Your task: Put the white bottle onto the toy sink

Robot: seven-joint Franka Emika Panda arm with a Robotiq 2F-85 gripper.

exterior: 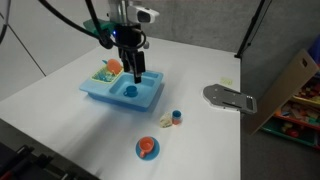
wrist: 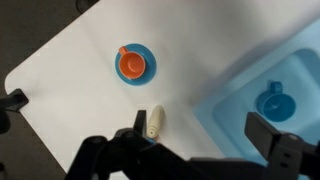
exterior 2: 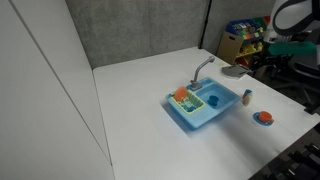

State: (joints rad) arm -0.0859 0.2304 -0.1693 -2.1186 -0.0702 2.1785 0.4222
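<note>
While the white desk (exterior: 200, 140) carries everything, the toy sink (exterior: 145, 98) stands about in its middle. The tool (exterior: 128, 70) hangs over the desk beside the sink with its fingers spread wide, gripping nothing. The white bottle (wrist: 156, 121) lies on the desk near the sink, between it and an orange piece on a blue disc (wrist: 133, 63).

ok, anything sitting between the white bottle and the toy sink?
Nothing. In the wrist view the white bottle lies on the table, apart from the toy sink, and the stretch between them is bare.
</note>
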